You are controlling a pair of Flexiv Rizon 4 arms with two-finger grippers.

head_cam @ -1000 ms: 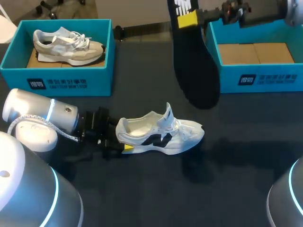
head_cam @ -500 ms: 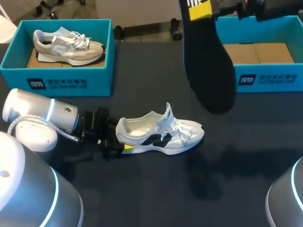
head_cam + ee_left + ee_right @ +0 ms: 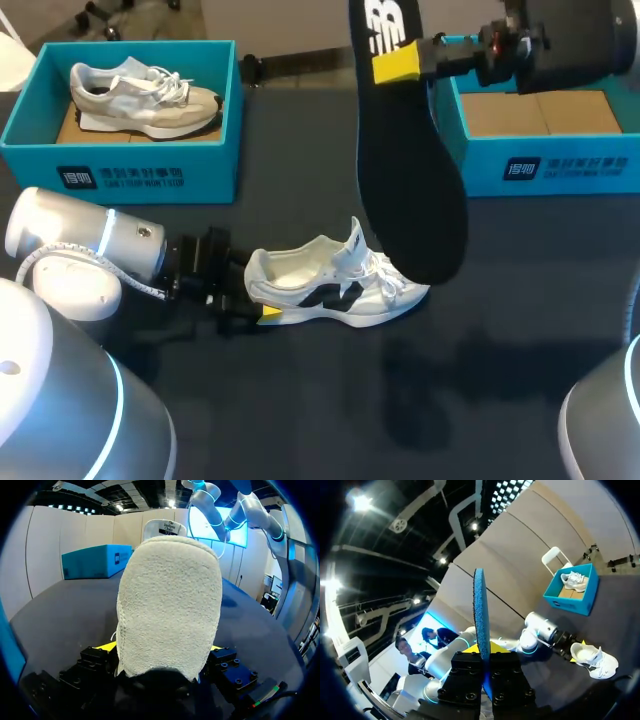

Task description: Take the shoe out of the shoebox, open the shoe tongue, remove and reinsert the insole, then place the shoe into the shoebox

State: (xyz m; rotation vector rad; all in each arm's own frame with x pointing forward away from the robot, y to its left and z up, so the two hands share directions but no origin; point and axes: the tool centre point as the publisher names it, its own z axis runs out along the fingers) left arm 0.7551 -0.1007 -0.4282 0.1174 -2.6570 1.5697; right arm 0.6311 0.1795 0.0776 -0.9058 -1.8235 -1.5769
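The right gripper (image 3: 400,62) pinched the heel end of the black insole (image 3: 405,170), jaws narrow on its thin edge. In the right wrist view the insole (image 3: 480,607) stood edge-on between the fingers. It hung toe-down in the air, its toe at about one o'clock from the white shoe (image 3: 340,285) and overlapping the forefoot in the head view; how high above it hung could not be told. The left gripper (image 3: 256,295) clamped the shoe's heel (image 3: 170,600) from both sides. The shoe sat upright on the table (image 3: 300,400), toe toward three o'clock, tongue raised. The empty shoebox (image 3: 560,165) stood at two o'clock from the shoe, and a second box (image 3: 120,170) holding a grey shoe (image 3: 145,95) stood at ten o'clock. Gripped only at one end, the limp insole could have swung wide of the opening, caught on the tongue or collar, or buckled instead of sliding to the toe. A hard push might also have dragged the shoe out of the left gripper's hold.
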